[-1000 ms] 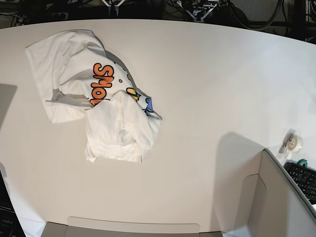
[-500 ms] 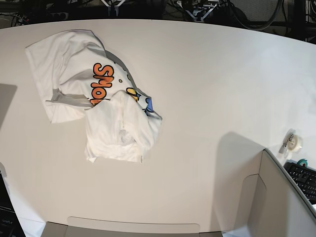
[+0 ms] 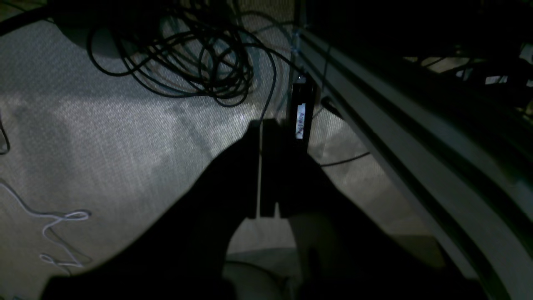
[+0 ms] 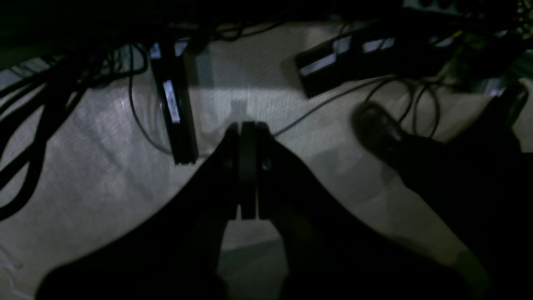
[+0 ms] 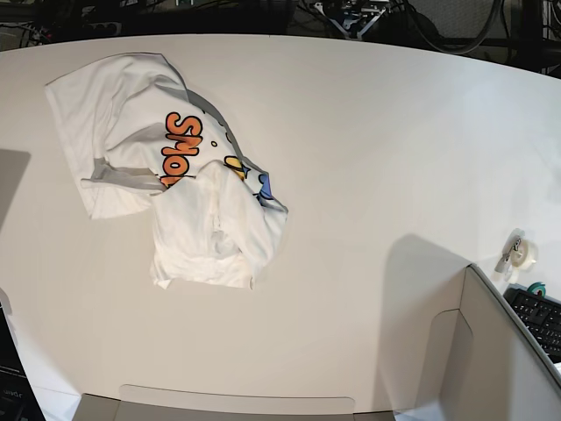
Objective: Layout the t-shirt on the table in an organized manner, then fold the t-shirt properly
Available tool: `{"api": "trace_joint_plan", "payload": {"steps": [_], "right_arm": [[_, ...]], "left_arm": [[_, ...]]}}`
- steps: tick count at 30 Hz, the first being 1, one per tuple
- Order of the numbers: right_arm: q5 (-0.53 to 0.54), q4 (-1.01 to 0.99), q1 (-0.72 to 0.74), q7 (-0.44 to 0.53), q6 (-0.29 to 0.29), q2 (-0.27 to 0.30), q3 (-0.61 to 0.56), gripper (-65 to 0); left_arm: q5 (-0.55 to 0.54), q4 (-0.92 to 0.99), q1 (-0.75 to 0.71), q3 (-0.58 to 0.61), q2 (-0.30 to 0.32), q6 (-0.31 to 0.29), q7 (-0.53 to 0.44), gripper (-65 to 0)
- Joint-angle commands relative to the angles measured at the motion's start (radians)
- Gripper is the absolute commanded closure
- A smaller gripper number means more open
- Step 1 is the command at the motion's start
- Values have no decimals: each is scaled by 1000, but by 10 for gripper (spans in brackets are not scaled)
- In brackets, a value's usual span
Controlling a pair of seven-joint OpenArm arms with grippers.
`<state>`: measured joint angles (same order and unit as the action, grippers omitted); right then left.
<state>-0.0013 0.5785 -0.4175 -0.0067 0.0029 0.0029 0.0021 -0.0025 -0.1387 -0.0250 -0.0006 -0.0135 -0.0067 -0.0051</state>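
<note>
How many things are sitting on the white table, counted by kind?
T-shirt: 1
Tape roll: 1
Total on the table: 2

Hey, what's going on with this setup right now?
Nothing is being handled. The t-shirt lies crumpled on the table, partly folded over itself with some orange lettering showing. Both arms are off the tabletop: the left end effector and right end effector are shut and empty, pointing at cables on the floor. Laying out hasn't started.
</note>
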Motion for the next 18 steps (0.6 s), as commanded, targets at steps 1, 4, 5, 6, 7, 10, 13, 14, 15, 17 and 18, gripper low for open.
{"api": "trace_joint_plan", "payload": {"steps": [1,4,5,6,7,10,13,14,15,17,18], "right_arm": [[4,44,-39,14,-1,1,3,0],[4,177,-119,14,-4,15,3,0],[4,231,-146,14,-5,16,3,0],[4,272,-171,14,-7,16,3,0],[4,324,-200,14,-7,18,3,0],[4,467,-284,14,-7,38,3,0],[4,568,-350,14,-8,44,11,0],[1,607,-375,14,-8,44,31,0],[-3,641,-400,14,-8,41,54,0],[-3,705,-439,15,-8,41,91,0],[-3,736,-456,15,-8,41,101,0]], "left_arm": [[2,-5,3,-2,1,-2,-11,0],[2,-5,3,-2,1,-2,-11,0],[2,-5,3,-2,1,-2,-11,0],[2,-5,3,-2,1,-2,-11,0],[2,-5,3,-2,1,-2,-11,0],[2,-5,3,-2,1,-2,-11,0],[2,-6,-10,-2,1,-2,-11,0],[2,-11,-11,-2,1,-2,-11,0],[2,-28,-11,1,1,-2,-11,0],[2,-63,-39,3,1,-2,-11,0],[2,-83,-49,3,1,-2,-11,0]]}}
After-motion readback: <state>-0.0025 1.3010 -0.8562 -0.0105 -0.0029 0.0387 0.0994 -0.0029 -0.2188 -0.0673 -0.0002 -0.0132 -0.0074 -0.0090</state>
